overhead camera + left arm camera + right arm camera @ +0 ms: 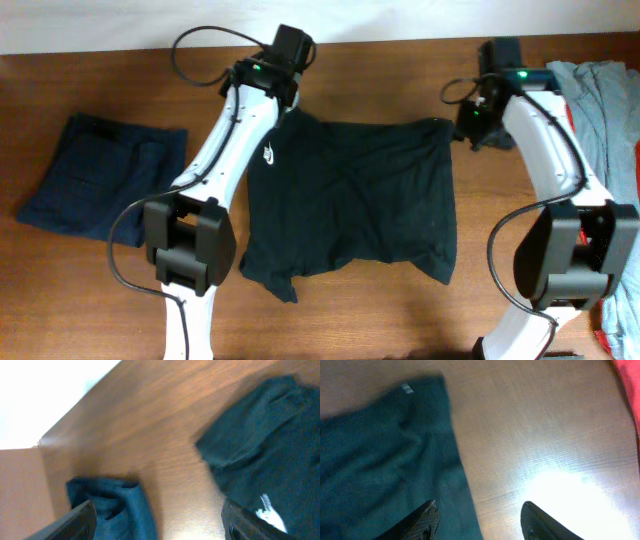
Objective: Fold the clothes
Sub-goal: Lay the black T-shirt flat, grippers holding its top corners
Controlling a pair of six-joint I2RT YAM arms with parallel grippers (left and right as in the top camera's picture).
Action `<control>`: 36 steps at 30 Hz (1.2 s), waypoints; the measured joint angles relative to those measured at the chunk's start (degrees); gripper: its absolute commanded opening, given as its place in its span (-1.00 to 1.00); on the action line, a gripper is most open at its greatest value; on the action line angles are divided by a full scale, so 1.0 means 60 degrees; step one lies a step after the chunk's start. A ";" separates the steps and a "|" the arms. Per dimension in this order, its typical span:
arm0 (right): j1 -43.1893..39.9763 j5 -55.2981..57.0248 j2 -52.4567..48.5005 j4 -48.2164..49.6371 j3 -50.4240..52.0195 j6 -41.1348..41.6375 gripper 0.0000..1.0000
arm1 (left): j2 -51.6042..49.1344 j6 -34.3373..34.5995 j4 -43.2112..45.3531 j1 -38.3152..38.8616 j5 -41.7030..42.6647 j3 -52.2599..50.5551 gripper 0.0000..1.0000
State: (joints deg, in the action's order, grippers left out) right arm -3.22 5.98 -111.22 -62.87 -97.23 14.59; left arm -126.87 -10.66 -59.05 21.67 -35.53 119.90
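Observation:
The clothes, a black T-shirt (350, 195), lie rumpled on the middle of the wooden table, with the white swoosh logo (270, 155) near the left edge. My left gripper (282, 96) hovers over the shirt's far left corner. In the left wrist view it (159, 510) is open and empty above bare wood, with the shirt (260, 435) to its right. My right gripper (478, 125) hangs beside the shirt's far right corner. It (479, 505) is open and holds nothing: one finger is over the shirt's edge (380, 450), the other over wood. A small white tag (407, 388) shows at that corner.
A folded dark navy garment (100, 175) lies at the left, also seen in the left wrist view (115, 502). Light grey (600, 90) and red garments (625, 300) are heaped at the right edge. The table's back edge runs just behind both grippers.

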 measured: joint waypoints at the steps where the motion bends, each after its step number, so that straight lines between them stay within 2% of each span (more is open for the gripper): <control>1: -0.0076 -0.0109 0.0040 -0.0168 0.0000 -0.0015 0.20 | 0.0080 0.0200 -0.0503 -0.0069 -0.0062 0.0193 0.61; 5: -0.0361 -0.0882 0.0237 -0.1705 0.0004 -0.0040 0.23 | 0.0976 0.1053 -0.2477 -0.0521 0.1078 0.0732 0.56; 7: -0.0379 -0.1355 0.0284 -0.1654 0.0226 -0.0051 0.23 | 0.1494 0.1293 -0.2991 -0.0936 0.2477 0.0922 0.41; 9: -0.0375 -0.1756 0.0339 -0.1188 0.0809 -0.0051 0.22 | 0.1705 0.1388 -0.3126 -0.1366 0.3770 0.0896 0.35; 11: -0.0375 -0.2178 0.0342 -0.0368 0.1668 -0.0073 0.22 | 0.1694 0.1311 -0.3045 -0.1708 0.4787 0.0634 0.35; 14: -0.0375 -0.2922 0.0339 0.1144 0.3180 -0.0251 0.15 | 0.1647 0.1133 -0.2390 -0.1985 0.5708 -0.0667 0.35; 17: -0.0375 -0.3264 0.0339 0.1996 0.4175 -0.0270 0.14 | 0.1534 0.1020 -0.1723 -0.1974 0.6084 -0.1734 0.36; 21: -0.0375 -0.3450 0.0339 0.2550 0.4863 -0.0288 0.06 | 0.1534 0.0918 -0.0448 -0.1956 0.6306 -0.3191 0.20; 22: -0.0375 -0.3457 0.0339 0.2634 0.4929 -0.0302 -0.01 | 0.1534 0.0922 -0.0215 -0.1956 0.6331 -0.3453 0.15; 23: -0.0375 -0.3475 0.0350 0.2681 0.4943 -0.0295 -0.17 | 0.1534 0.0896 0.0168 -0.1956 0.6357 -0.3840 -0.02; 27: -0.0375 -0.3424 0.0350 0.2783 0.4980 -0.0335 -0.52 | 0.1537 0.0831 0.1399 -0.1953 0.6430 -0.5351 -0.55; 29: -0.0375 -0.3206 0.0350 0.2743 0.4991 -0.0299 -0.81 | 0.1534 0.0776 0.1639 -0.1956 0.6433 -0.5909 -0.81; 30: -0.0375 -0.3067 0.0350 0.2710 0.4994 -0.0248 -0.88 | 0.1534 0.0765 0.1727 -0.1956 0.6433 -0.6058 -0.87; 32: -0.0375 -0.2415 0.0350 0.2546 0.4994 -0.0025 -0.92 | 0.1534 0.0750 0.1789 -0.1956 0.6426 -0.6258 -0.99; 36: -0.0397 -0.1286 0.0368 0.2499 0.4994 0.0372 -0.92 | 0.1534 0.0739 0.1825 -0.1956 0.6102 -0.6288 -0.99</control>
State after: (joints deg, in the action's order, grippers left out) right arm -5.61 -1.74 -109.01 -47.88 -67.26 16.82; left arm -117.67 -6.22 -48.10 9.93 1.08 82.17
